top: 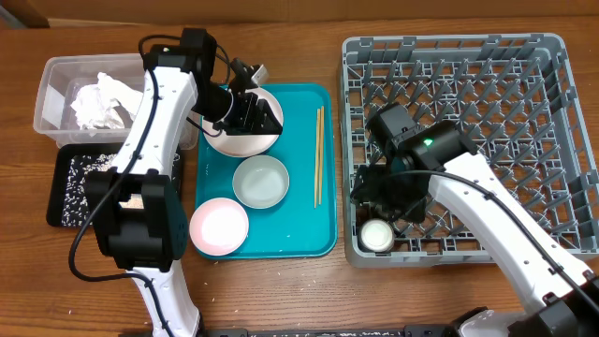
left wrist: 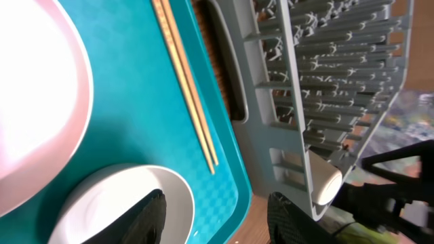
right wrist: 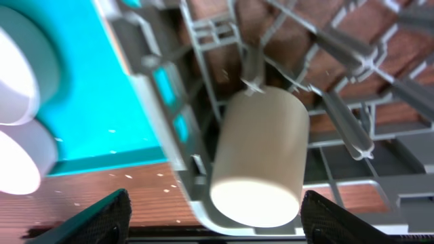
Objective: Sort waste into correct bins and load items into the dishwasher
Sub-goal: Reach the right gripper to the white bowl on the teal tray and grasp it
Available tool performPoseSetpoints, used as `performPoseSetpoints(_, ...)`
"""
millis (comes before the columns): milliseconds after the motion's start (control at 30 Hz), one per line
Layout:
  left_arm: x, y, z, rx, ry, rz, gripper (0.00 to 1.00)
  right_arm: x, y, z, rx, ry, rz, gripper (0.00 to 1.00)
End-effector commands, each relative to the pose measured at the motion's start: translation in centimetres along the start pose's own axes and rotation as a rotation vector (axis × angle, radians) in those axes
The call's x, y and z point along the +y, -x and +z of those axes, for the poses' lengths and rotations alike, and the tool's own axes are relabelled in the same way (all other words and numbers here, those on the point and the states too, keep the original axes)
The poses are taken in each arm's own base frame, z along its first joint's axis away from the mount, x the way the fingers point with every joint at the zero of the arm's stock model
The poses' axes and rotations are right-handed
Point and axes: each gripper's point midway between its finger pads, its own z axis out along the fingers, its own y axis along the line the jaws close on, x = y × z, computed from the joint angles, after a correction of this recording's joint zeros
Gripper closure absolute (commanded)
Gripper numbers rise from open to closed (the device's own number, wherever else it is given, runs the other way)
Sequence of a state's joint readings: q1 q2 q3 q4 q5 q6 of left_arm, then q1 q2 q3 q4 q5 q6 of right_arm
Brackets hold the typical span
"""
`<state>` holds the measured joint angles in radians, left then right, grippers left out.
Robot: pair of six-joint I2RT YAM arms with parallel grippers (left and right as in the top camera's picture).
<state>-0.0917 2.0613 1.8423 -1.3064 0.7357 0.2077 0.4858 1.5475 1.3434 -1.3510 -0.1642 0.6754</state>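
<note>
Wooden table (top: 281,290): one rack (top: 562,56), one cup (right wrist: 261,156) ahead of the right gripper (right wrist: 217,207), its jaws parted. The left gripper (left wrist: 217,210) has its jaws apart, with two chopsticks (left wrist: 186,88) ahead.

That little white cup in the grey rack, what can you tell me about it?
The cup is a small plain cylinder, creamy white and smooth, maybe plastic or ceramic. It sits in the rack's corner nearest the teal tray, leaning among grey pegs that touch its side. The end facing the wrist camera looks flat and closed, so it may be mouth down; I cannot be sure. The right gripper is open, a finger on either side, not touching it.
</note>
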Motion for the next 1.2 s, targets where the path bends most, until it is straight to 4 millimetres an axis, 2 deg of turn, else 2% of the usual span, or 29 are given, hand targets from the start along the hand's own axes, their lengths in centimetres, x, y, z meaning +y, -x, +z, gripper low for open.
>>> performPoseSetpoints(0,-0.5,1.6,-2.1,-0.045,0.077,0.040,0.50,1.9,1.6,-2.5,-0.085,0.054,-0.054,0.19)
performPoseSetpoints(100,-1.3,2.5,-4.3,-0.071,0.139,0.068,0.50,3.6,2.3,-4.4,-0.142,0.107,-0.110,0.20)
performPoseSetpoints(200,-2.3,3.4,-7.1,-0.113,0.220,0.105,0.51,6.6,3.3,-6.0,-0.228,0.190,-0.182,0.24)
performPoseSetpoints(367,-2.5,4.4,-11.0,-0.196,0.338,0.068,0.52,10.9,3.8,-6.3,-0.314,0.289,-0.270,0.31)
performPoseSetpoints(467,-2.6,4.7,-12.9,-0.240,0.382,0.058,0.51,12.8,4.1,-5.5,-0.344,0.297,-0.300,0.33)
performPoseSetpoints(567,-2.3,5.1,-14.3,-0.280,0.432,0.040,0.51,14.3,4.2,-3.4,-0.348,0.270,-0.326,0.34)
performPoseSetpoints(700,-0.5,5.3,-16.4,-0.333,0.529,-0.044,0.51,15.8,4.4,0.7,-0.304,0.228,-0.351,0.36)
performPoseSetpoints(900,1.5,5.1,-17.9,-0.348,0.632,-0.074,0.44,16.7,5.4,6.4,-0.249,0.178,-0.328,0.43)
performPoseSetpoints(1000,1.7,5.4,-18.1,-0.357,0.643,-0.071,0.29,16.8,6.0,8.5,-0.233,0.164,-0.306,0.50)
performPoseSetpoints(1033,1.7,5.4,-18.1,-0.358,0.643,-0.070,0.21,16.9,6.1,9.2,-0.225,0.159,-0.299,0.51)
performPoseSetpoints(1067,1.7,5.4,-18.1,-0.358,0.642,-0.071,0.06,16.9,6.1,10.0,-0.215,0.155,-0.297,0.55)
performPoseSetpoints(1100,1.7,5.4,-18.1,-0.358,0.642,-0.071,0.00,16.8,6.1,10.6,-0.203,0.149,-0.286,0.58)
performPoseSetpoints(1167,1.7,5.4,-18.1,-0.358,0.642,-0.070,0.00,16.7,6.0,11.7,-0.179,0.145,-0.271,0.63)
